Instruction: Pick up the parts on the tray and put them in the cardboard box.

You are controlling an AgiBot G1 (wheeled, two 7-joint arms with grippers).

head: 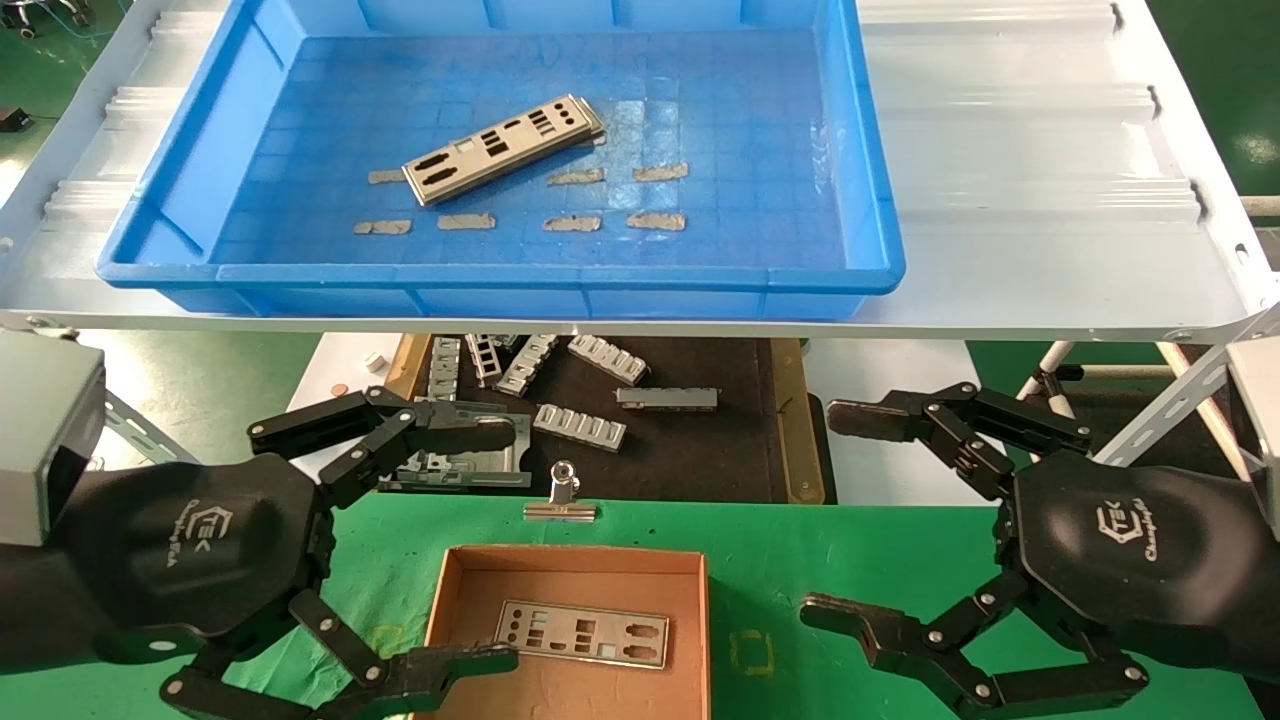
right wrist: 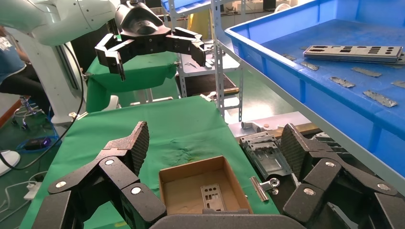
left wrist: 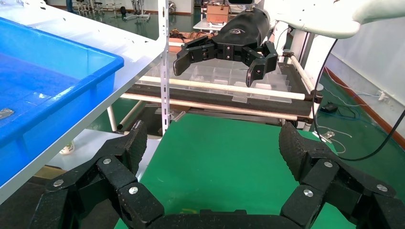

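A stack of parts lay upper centre in the tray, long axis slanting up-right, one part flat in the box below, so the next pick likely awaited, both the left gripper and right gripper spread wide and empty.

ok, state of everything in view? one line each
left hand: open, empty, hovering beside the box
right hand: open, empty, hovering to the box's other side
tray: on the white shelf, holds a stack of plates and tape strips
plates: stacked flat in the tray, lying diagonally
box: open, on the green cloth
plate in box: lying flat
binder clip: on the cloth's edge behind the box
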